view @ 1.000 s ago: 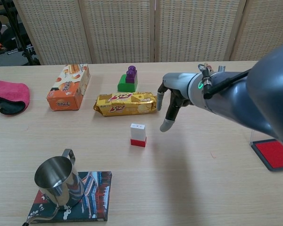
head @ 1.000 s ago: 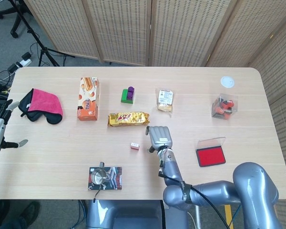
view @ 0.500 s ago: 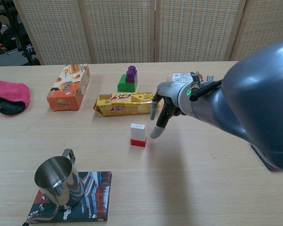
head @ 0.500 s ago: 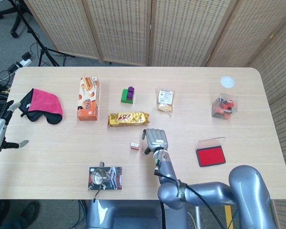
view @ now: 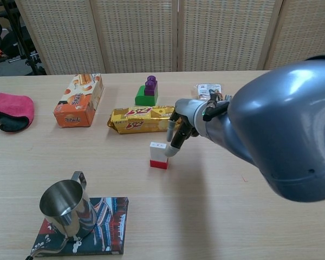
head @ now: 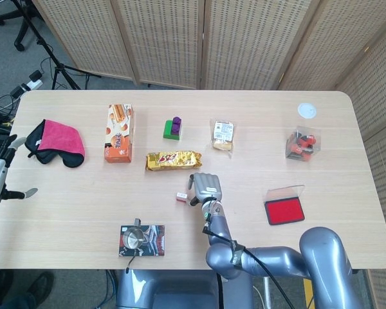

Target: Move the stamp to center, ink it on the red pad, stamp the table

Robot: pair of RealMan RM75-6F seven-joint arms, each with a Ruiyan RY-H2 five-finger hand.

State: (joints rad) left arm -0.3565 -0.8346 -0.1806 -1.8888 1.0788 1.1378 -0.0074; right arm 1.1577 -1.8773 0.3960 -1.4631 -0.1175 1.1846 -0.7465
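The stamp (head: 181, 197) (view: 158, 155), a small white block with a red base, stands upright near the table's middle. My right hand (head: 204, 187) (view: 177, 130) hangs just right of it with fingers spread and pointing down. One fingertip (view: 169, 151) is at the stamp's upper right edge; I cannot tell whether it touches. Nothing is held. The red ink pad (head: 284, 211), its clear lid open, lies far to the right; my arm hides it in the chest view. My left hand (head: 0, 172) is over the table's left edge, fingers apart and empty.
A gold snack pack (head: 174, 160) (view: 144, 119) lies just behind the stamp. An orange biscuit box (head: 119, 133), a green and purple block (head: 173, 127), a food packet (head: 222, 135) and a pink cloth (head: 55, 141) sit further back. A steel jug on a coaster (view: 65, 208) stands front left.
My right hand has moved left and lowered, from well right of the stamp to right beside it. The stamp and my left hand have not moved.
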